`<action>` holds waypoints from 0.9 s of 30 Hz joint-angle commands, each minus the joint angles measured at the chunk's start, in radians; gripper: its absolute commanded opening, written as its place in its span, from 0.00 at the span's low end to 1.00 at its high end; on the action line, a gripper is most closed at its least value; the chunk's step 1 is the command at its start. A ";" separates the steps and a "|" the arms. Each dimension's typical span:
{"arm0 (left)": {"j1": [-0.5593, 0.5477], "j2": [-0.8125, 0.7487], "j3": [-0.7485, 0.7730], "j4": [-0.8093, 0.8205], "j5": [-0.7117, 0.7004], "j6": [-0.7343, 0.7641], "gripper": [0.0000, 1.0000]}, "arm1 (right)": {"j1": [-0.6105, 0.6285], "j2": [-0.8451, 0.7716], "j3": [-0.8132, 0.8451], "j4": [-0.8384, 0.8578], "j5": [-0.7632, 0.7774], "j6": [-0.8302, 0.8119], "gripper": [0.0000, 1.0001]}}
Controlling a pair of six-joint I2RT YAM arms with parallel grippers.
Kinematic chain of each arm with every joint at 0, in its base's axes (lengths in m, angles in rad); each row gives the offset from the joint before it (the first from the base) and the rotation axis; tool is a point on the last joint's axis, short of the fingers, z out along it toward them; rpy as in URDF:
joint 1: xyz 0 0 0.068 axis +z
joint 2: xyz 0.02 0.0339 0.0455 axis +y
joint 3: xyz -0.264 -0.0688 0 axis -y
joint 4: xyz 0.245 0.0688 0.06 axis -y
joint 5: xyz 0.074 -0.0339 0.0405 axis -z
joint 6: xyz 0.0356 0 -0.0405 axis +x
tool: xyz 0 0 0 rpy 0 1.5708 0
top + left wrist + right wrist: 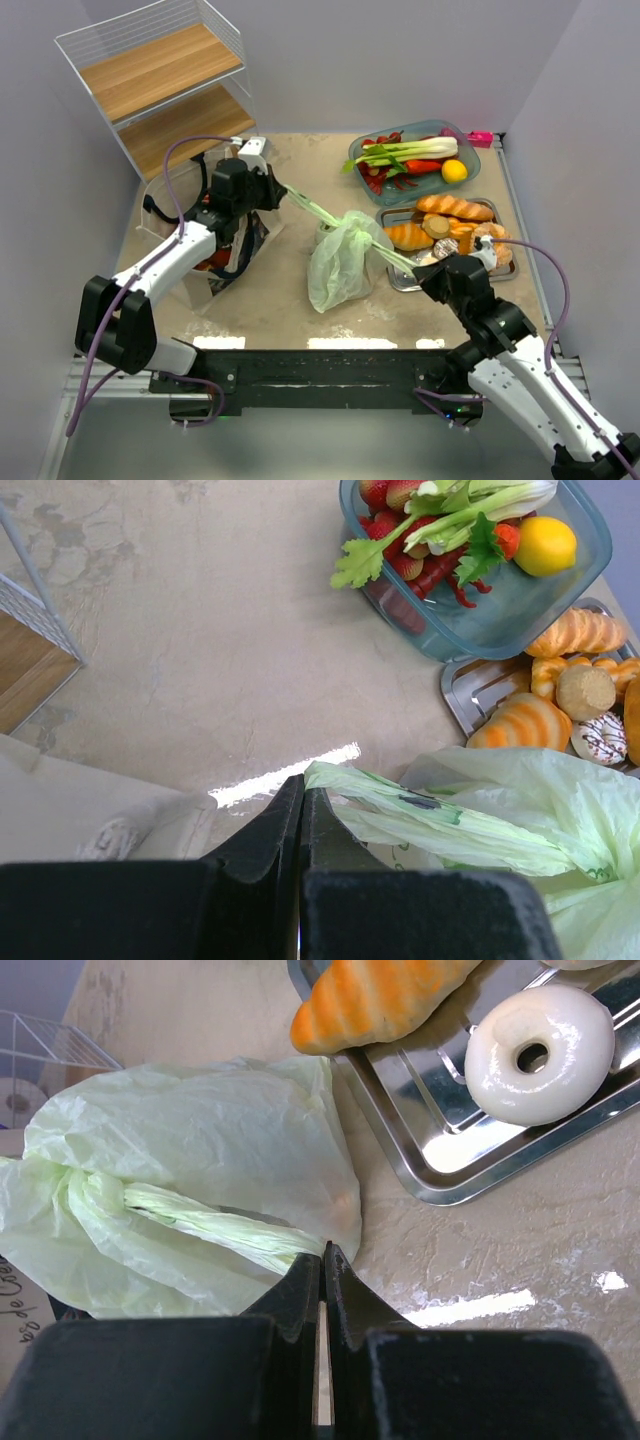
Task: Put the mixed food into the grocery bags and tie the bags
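Fingers of the left gripper are pressed tight on one twisted handle of the pale-green bag. The right gripper is pinched closed on the other handle. The two strands run taut in a slanted line from the far left to the near right, meeting at a knot on top of the bag.

The bag stands near the middle of the table. Bare tabletop lies in front of it up to the near edge. More lies behind it, between the wire shelf in the far left corner and the clear tub at the far right. On its right, the bag sits just beside the left rim of the metal tray, and the right gripper hangs over that near corner. Walls close in the left, back and right sides. The canvas tote sits at the left, under the left arm.

By count there are two bags, two arms, one tub, one tray and one shelf with two wooden boards. The tub holds one lemon, one leek, and several strawberries and red peppers too tangled to number. At least three croissants lie on the tray. With them are one round bun, one white doughnut and one chocolate doughnut.
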State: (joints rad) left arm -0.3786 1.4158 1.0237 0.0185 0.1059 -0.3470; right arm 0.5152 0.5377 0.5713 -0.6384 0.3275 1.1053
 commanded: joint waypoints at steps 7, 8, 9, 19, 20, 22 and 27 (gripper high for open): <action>0.130 0.000 0.073 0.087 -0.170 0.062 0.00 | -0.014 -0.024 -0.011 -0.225 0.206 0.054 0.00; 0.130 0.002 0.072 0.089 -0.169 0.062 0.00 | -0.015 -0.024 -0.010 -0.228 0.208 0.054 0.00; 0.130 -0.001 0.072 0.089 -0.169 0.062 0.00 | -0.015 -0.024 -0.010 -0.228 0.208 0.056 0.00; 0.100 -0.054 0.075 0.156 -0.022 0.141 0.00 | -0.015 -0.016 0.015 -0.216 0.216 0.030 0.00; 0.089 -0.070 0.081 0.153 -0.021 0.176 0.00 | -0.015 -0.019 0.019 -0.213 0.214 0.028 0.00; 0.055 -0.087 0.111 0.134 -0.037 0.212 0.07 | -0.015 -0.039 0.022 -0.190 0.200 0.013 0.02; 0.029 -0.129 0.199 0.051 -0.049 0.272 0.76 | -0.015 -0.102 0.035 -0.035 0.117 -0.105 0.79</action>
State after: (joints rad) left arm -0.3614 1.3682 1.1076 0.0185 0.1738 -0.1719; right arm 0.5106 0.4820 0.5720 -0.7063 0.4007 1.1137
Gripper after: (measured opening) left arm 0.514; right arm 0.601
